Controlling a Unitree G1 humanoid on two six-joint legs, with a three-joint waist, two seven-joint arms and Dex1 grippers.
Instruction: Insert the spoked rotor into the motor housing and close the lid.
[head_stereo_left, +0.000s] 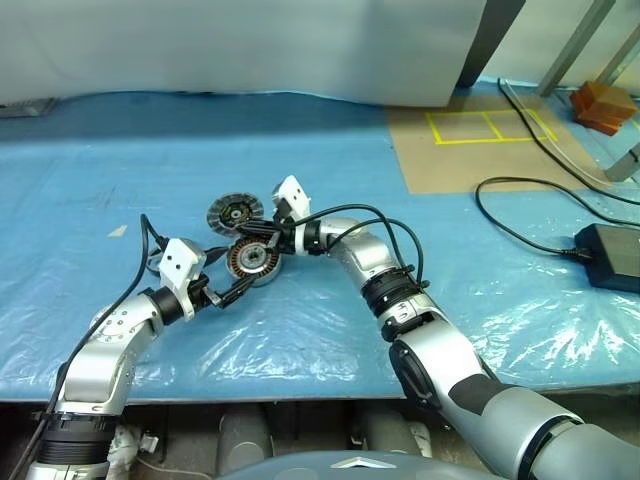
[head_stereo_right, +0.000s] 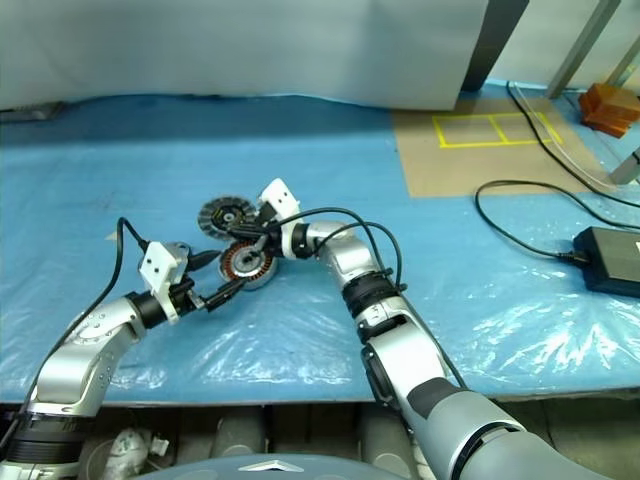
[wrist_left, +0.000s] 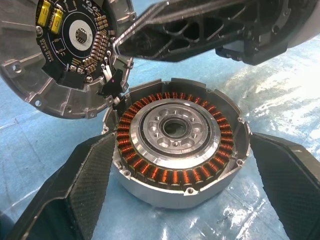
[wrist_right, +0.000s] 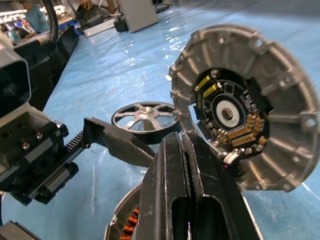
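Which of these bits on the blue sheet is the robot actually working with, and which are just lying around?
Part of the job:
motor housing, with copper windings
lid, tilted up beside it
spoked rotor, lying flat

Just lying about:
black power brick
orange block
cardboard marked with yellow tape

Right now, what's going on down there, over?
Left pincer open around the motor housing. Right pincer shut, at the raised lid. Spoked rotor lies on the blue sheet, not in yet.

glossy copper windings ring the matt cast-metal motor housing (wrist_left: 177, 150).
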